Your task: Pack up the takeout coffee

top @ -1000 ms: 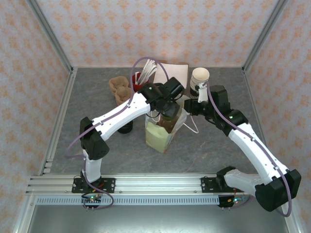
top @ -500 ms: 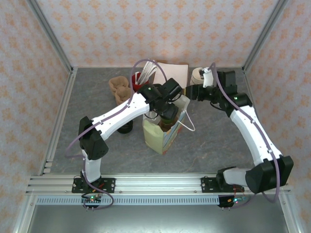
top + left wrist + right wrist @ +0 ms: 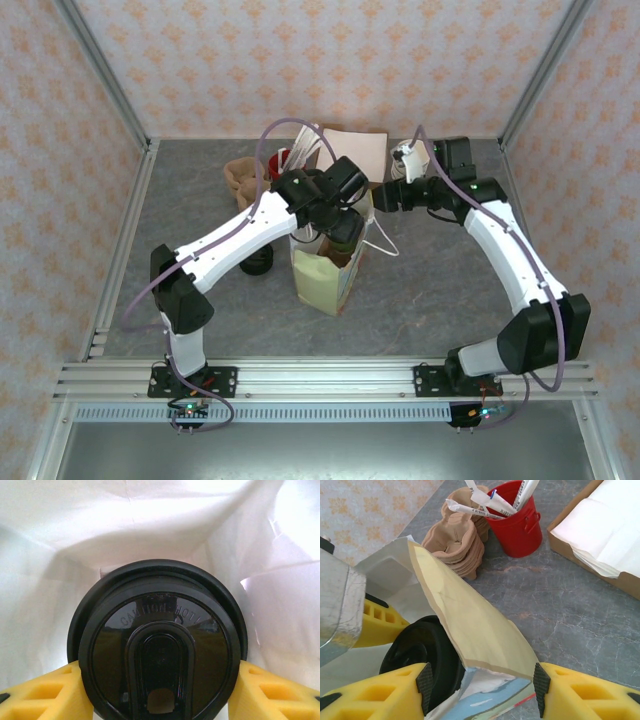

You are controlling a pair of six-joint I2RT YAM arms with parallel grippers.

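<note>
Takeout coffee (image 3: 160, 645) stands upright, lid up, clamped by left end effector (image 3: 160, 696); right end effector (image 3: 482, 681) spread apart.

Blk-lidded coffee cup (image 3: 159, 655) upright in bag (image 3: 150, 530)

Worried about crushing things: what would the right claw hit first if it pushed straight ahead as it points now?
Probably the cream paper bag's wall, which lies between the right claw's open fingers; the black-lidded takeout coffee cup is inside.

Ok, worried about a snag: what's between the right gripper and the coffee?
The paper bag: its wall, in the right wrist view. The right gripper straddles it, coffee inside.
</note>
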